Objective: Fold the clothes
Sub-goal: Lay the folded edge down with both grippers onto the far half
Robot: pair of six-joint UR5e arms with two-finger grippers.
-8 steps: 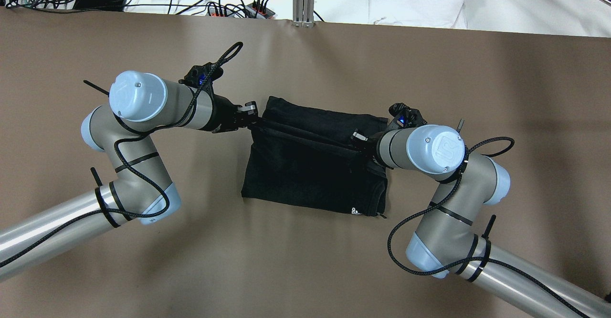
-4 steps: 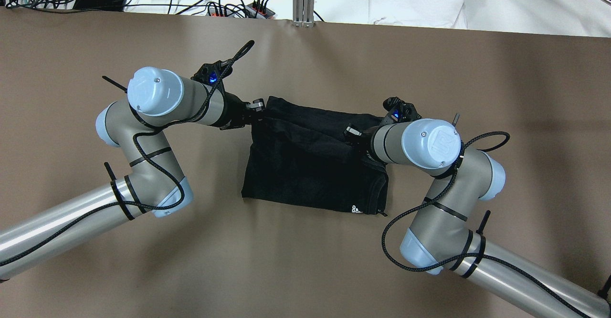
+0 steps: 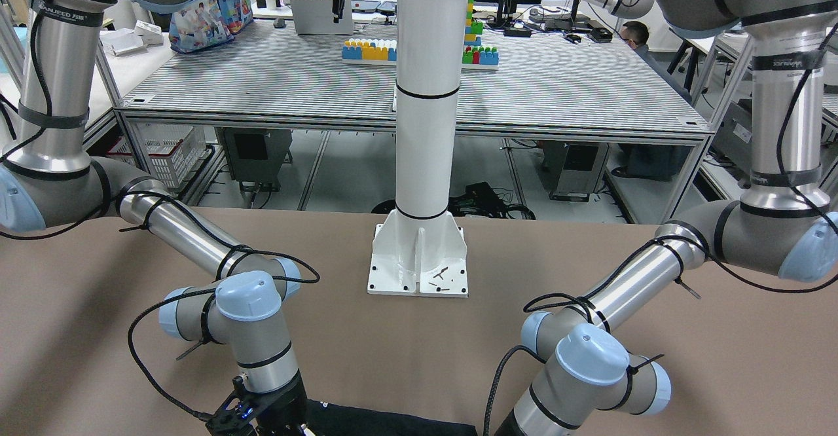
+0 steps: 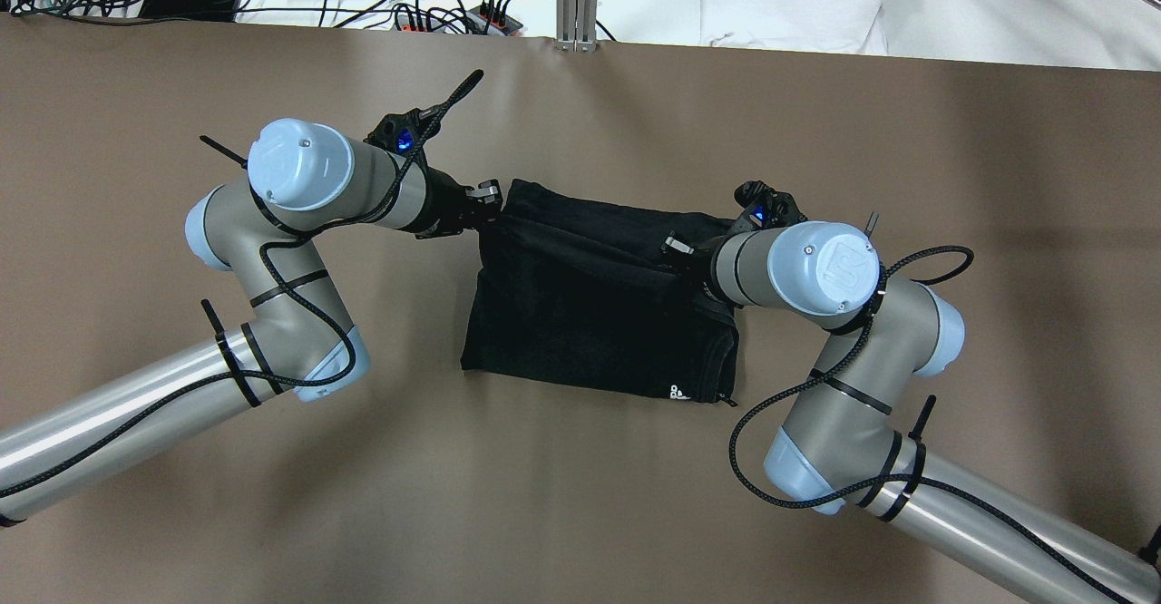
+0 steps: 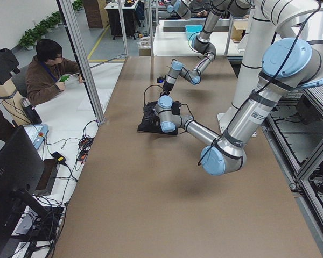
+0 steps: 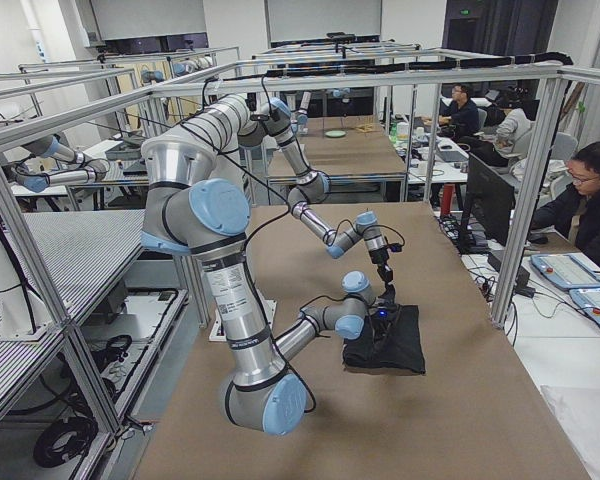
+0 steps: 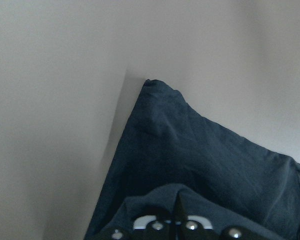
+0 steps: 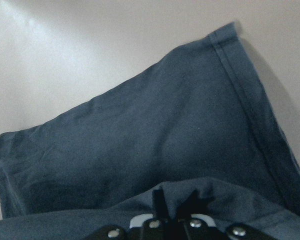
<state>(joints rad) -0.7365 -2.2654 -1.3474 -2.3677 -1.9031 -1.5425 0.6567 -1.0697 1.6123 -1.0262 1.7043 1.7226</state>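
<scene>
One brown table [image 4: 562,504] carried the black garment [image 4: 590,323] near its middle. The left gripper [image 4: 488,198] and the right gripper [image 4: 678,247] each clamped tight on its raised far side. Uneven pulling might skew the fold or slip a corner free. A white pillar [image 3: 425,95] at the robot-side edge and cables [image 4: 435,14] beyond the far edge stood well apart.

Bright, even o/head light; soft shadows on brown surface [image 4: 580,513]. Black cloth [image 4: 590,314] near-featureless from above. Wrist views soft, washed-out, low contrast; glare patch top-L in R wrist view. Side views bend at edges.
</scene>
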